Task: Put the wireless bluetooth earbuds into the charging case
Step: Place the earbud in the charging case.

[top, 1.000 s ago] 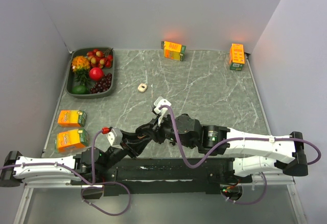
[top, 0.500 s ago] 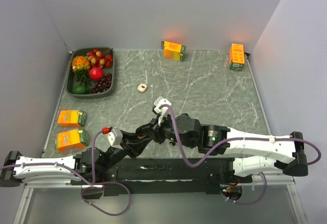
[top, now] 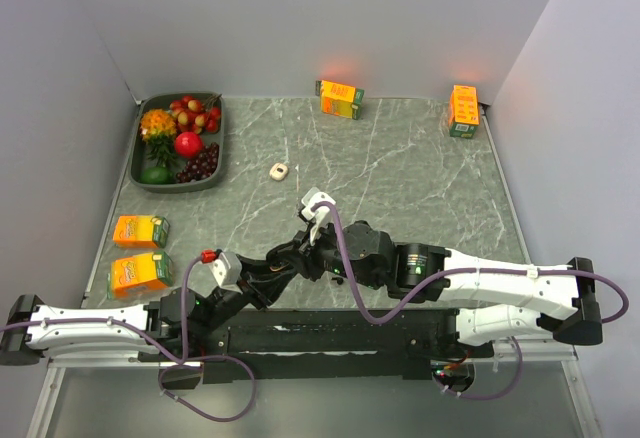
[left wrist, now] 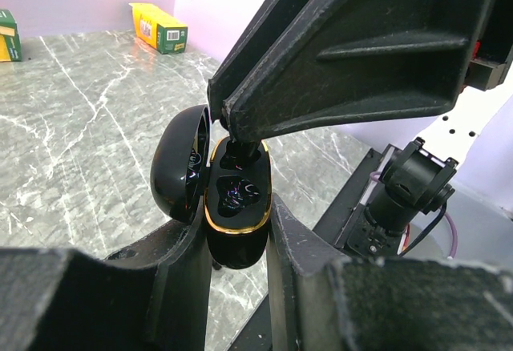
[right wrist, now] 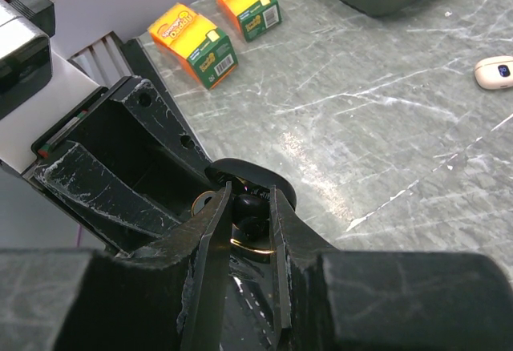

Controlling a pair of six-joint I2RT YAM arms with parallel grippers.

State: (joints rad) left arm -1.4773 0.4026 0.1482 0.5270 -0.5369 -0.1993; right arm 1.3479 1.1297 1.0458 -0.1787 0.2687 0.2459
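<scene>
The open charging case [left wrist: 237, 227] is clamped in the left jaws. A black earbud [right wrist: 252, 207] is pinched in the right jaws at its upper socket. Square seating should be confirmed before release.

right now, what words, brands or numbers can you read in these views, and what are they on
Nothing reads clearly in any view.
Juice carton, right wrist view: slanted brand word on top and a barcode patch on the end, too blurred to read.
Juice carton behind it: same print, too blurred.
Far-edge carton: print too small.
Far-right corner carton: print too small.
</scene>
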